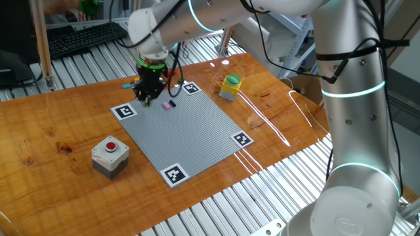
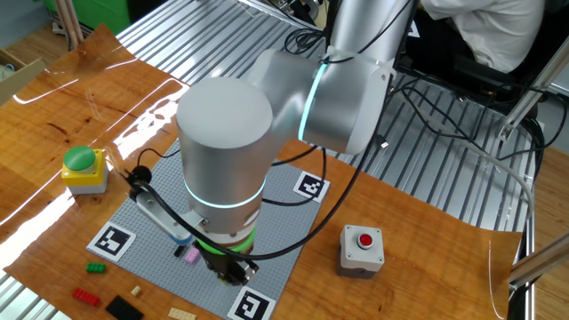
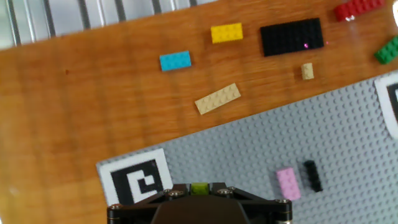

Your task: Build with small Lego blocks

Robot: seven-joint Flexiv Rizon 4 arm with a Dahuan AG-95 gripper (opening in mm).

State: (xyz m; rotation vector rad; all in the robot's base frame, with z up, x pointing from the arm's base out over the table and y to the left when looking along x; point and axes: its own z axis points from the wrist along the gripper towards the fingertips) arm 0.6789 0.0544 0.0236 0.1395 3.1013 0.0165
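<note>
**Robot hand hovers low over grey baseplate, a small green piece between its fingers**

The robot's hand (image 1: 146, 96) points straight down at the far-left part of the grey studded baseplate (image 1: 197, 134) on the wooden desk (image 1: 59, 124), close to one of the plate's black-and-white corner markers (image 1: 125, 111). In the hand view a small yellow-green brick (image 3: 199, 187) sits right at the front of the fingers, which stand narrow around it; whether it already touches the studs cannot be told. Just beside the hand, on the plate, a pink brick (image 3: 288, 183) and a slim black brick (image 3: 311, 175) lie side by side, barely apart. Loose pieces wait on the bare wood off the plate's edge: a blue brick (image 3: 175, 61), a yellow brick (image 3: 226, 32), a large black plate (image 3: 292, 36), a tan plate (image 3: 217, 98) lying askew, a tiny tan piece (image 3: 307, 71), a red brick (image 3: 359, 9) and a green brick (image 3: 388, 50) at the frame's border. Well apart from the bricks, a grey box with a red button (image 1: 109, 156) stands off one side of the plate and a yellow box with a green round top (image 1: 230, 86) off the other.
</note>
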